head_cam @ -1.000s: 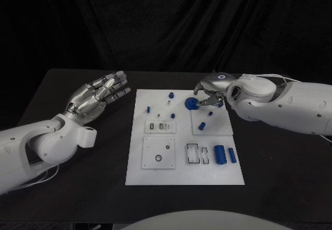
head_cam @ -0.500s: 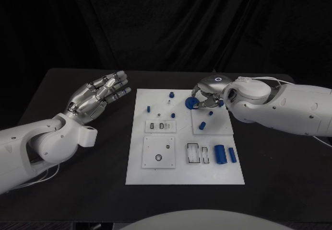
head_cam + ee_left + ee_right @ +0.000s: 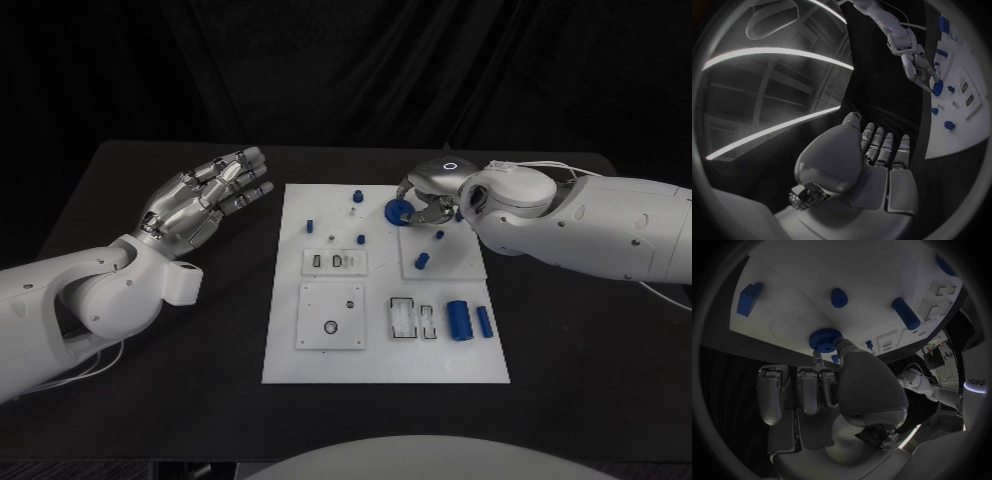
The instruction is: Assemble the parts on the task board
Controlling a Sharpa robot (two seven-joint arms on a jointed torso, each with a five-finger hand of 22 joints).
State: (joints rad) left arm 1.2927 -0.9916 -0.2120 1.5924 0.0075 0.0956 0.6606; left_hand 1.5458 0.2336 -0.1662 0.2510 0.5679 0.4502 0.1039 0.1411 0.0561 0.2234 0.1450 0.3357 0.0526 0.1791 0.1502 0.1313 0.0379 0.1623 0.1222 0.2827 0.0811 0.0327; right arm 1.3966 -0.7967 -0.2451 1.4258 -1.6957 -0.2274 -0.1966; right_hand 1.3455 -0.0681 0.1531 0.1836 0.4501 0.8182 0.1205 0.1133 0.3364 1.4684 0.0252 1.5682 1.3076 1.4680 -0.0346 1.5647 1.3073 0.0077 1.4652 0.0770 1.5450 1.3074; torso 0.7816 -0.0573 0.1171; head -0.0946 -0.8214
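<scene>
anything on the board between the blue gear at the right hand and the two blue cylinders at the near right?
In the head view, two small blue pegs stand between the blue gear and the blue cylinders; otherwise bare white board.

A black bench (image 3: pixel 173 380) lies under everything, and its dark surface extends on both sides. Behind its far edge hangs a black curtain (image 3: pixel 346 70), which closes the background with soft vertical folds.

blue pegs (image 3: pixel 420 263) crowd the task board (image 3: pixel 382 365).

Right hand (image 3: pixel 428 203), pinching the round blue toothed gear (image 3: pixel 400 211), has kept it at about the same spot on the white task board (image 3: pixel 378 360).
</scene>
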